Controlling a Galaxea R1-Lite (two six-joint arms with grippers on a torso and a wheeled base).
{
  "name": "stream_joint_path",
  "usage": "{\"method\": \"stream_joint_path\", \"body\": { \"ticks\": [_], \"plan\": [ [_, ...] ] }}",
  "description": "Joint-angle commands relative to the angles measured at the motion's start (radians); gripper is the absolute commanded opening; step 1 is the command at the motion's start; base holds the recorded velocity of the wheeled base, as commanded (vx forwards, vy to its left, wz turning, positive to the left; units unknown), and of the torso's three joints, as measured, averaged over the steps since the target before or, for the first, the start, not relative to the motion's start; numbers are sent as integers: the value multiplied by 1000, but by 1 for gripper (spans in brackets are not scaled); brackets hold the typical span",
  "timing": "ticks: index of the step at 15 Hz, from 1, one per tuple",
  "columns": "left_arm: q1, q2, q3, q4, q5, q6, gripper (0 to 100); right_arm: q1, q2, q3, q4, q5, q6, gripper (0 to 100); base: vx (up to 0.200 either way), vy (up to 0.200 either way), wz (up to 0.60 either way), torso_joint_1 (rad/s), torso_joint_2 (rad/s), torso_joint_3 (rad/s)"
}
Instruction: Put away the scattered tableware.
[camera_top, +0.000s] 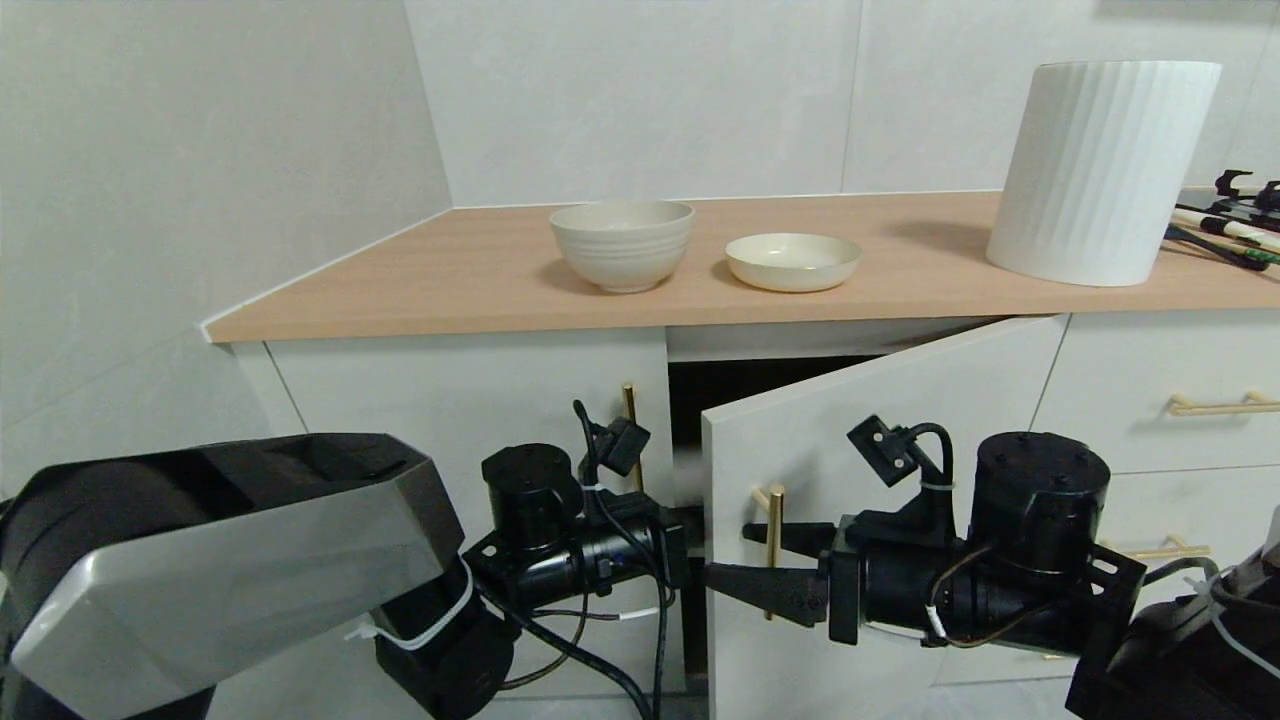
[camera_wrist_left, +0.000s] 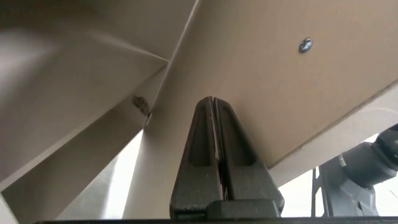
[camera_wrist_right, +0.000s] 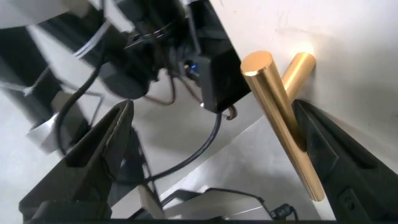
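Two black grippers sit low in the middle of the head view, both at the white cabinet door (camera_top: 900, 400) that stands ajar under the counter. The right gripper (camera_top: 740, 556) is spread wide, its fingers passing either side of the slim vertical brass bar handle (camera_top: 775, 505) without closing on it. From the wrist, the bar stands just beside one finger and well apart from the other. The left gripper (camera_wrist_left: 212, 109) is clenched on nothing, its two fingers pressed flat together. It pokes into the dark gap at the door's free edge, with the door's bare inner face and a screw head (camera_wrist_left: 305, 45) just beyond its tips. Up on the light wooden countertop (camera_top: 420, 285), in the upper middle of the frame, the tableware sits untouched. It is a deep cream ceramic bowl with ribbed bands (camera_top: 622, 243) and, near it to the right but apart, a shallow cream dish (camera_top: 793, 261). Both look like glazed stoneware to me: stiff and smooth, the bowl fairly weighty and the dish lighter, and liable to chip if knocked on the door or a shelf. I would pinch the bowl by its rim, one finger inside the wall. The dish sits low, so its upturned lip is the only purchase, and a slippery one. At upper right stand a tall white ribbed cylinder (camera_top: 1100, 170) and some dark utensils (camera_top: 1225, 235) at the frame's edge.
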Motion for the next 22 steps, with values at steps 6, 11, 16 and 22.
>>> {"method": "stream_joint_path", "body": {
  "ticks": [6, 11, 16, 22],
  "plan": [
    [-21, -36, 7, -4, -15, -1, 0, -120, -92, 39, -17, -72, -18, 100, 0, 0, 0, 0, 0, 0],
    [-44, -46, 3, -4, -17, -1, 0, -171, 20, -18, -34, -53, -42, 100, 0, 0, 0, 0, 0, 0],
    [-52, -45, -12, 4, -17, -9, 0, -244, -110, 186, -71, -55, -85, 100, 0, 0, 0, 0, 0, 0],
    [-53, -72, -29, 42, -15, -9, 0, -171, -363, 407, -69, -47, -116, 100, 0, 0, 0, 0, 0, 0]
  ]
}}
